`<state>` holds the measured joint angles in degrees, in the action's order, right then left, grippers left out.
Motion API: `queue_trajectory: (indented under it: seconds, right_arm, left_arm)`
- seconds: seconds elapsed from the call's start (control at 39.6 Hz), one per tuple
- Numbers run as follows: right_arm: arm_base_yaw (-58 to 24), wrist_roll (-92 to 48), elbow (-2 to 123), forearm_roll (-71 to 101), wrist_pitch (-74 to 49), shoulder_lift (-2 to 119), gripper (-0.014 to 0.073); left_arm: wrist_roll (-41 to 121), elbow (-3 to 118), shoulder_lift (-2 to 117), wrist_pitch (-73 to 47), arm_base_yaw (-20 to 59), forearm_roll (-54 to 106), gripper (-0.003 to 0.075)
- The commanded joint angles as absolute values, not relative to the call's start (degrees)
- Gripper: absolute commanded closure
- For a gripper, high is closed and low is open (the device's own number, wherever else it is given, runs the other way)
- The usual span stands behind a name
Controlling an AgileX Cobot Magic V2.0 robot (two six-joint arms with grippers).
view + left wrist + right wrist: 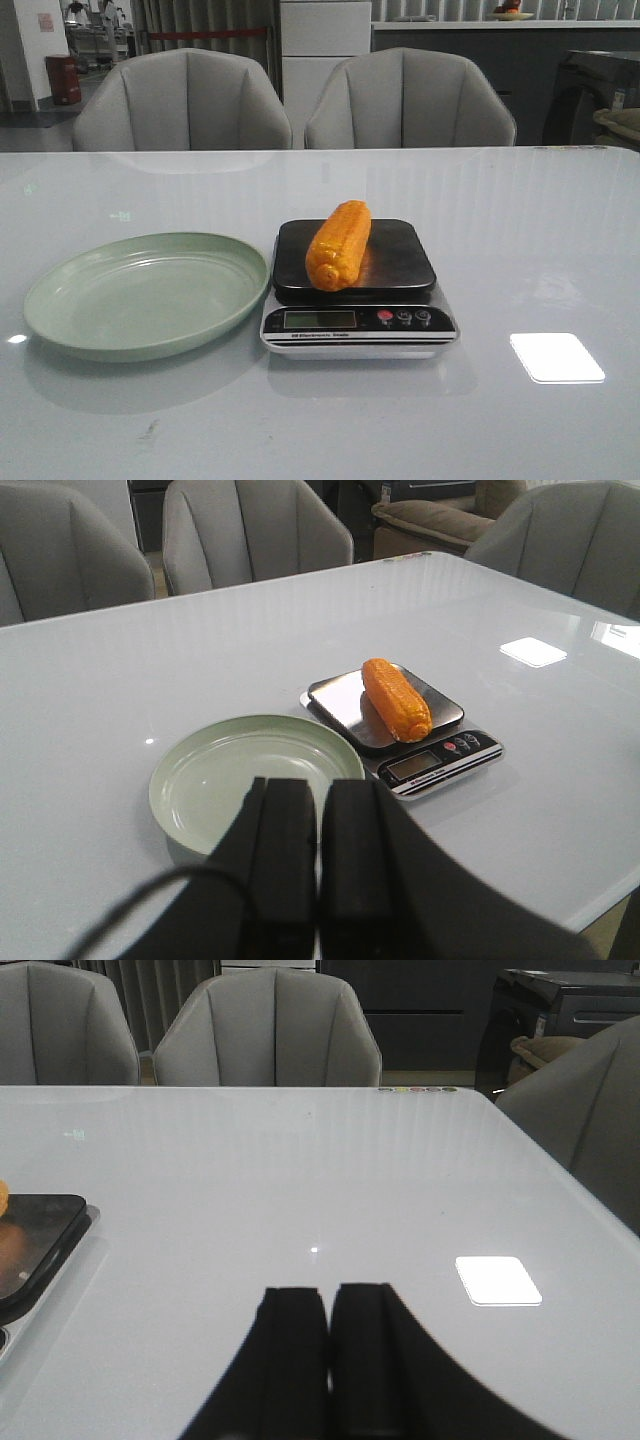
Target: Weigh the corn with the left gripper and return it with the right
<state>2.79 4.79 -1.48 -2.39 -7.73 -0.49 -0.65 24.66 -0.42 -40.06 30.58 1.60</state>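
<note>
1. Corn first — the stubby orange-yellow cob with rows of glossy kernels (338,244) lies on its side on the black platform of the small silver digital kitchen scale (357,322), set at a slant, its thicker end toward the display and its tip toward the back. It touches nothing but the platform.

2. Handling, as a judgement: the cob looks stiff and light enough for one gripper, but its rounded, shiny surface could slip or roll under a poor pinch. The best hold seems to be across the middle, fingers closing on the two long flanks, at right angles to its length.

3. The left gripper (318,840), a bulky black arm end with two flat black fingers, hangs well back from the scale with its fingers pressed together and nothing between them.

4. The right gripper (328,1335), also black, is likewise closed on nothing — in its own wrist view only the platform's corner and a sliver of the cob show at the edge, so it is well apart from the scale.

5. The round pale-green shallow plastic plate (60,300) sits just beside the scale, on the robot's left, and holds nothing.

6. The glossy white-grey tabletop (520,250) mirrors a bright ceiling light; it looks smooth, so a dropped cob might roll.

7. Two grey upholstered chairs (180,100) stand behind the table, with a dim room beyond.
</note>
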Motion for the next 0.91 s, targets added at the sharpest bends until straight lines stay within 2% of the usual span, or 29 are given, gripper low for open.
queue_trajectory:
  seconds: [0.0,0.15,0.33,0.4,0.63,0.88]
  right_arm:
    - [2.8,4.9,-2.1,-3.2,-3.5,-1.6,0.0435]
    - [2.8,4.9,-2.1,-3.2,-0.3,-1.6,0.0435]
    - [2.8,4.9,-1.9,-3.1,14.5,-1.6,0.0435]
    - [2.8,5.0,-0.5,-3.1,16.7,-1.6,0.0435]
    - [2.8,5.0,10.3,-3.1,8.5,7.0,0.0435]
    - [2.8,5.0,22.4,-2.7,-10.7,20.6,0.0435]
  left_arm:
    - [-0.7,25.9,-1.4,-34.5,30.6,1.6,0.0607]
    - [-0.7,25.7,-1.4,-35.1,30.6,1.6,0.0607]
    - [-0.7,25.7,-1.4,-35.1,30.6,1.6,0.0607]
    - [-0.7,25.7,-1.4,-35.1,30.6,1.6,0.0607]
    - [-0.7,25.7,-1.4,-35.1,30.6,1.6,0.0607]
    - [-0.7,25.7,-1.4,-35.1,30.6,1.6,0.0607]
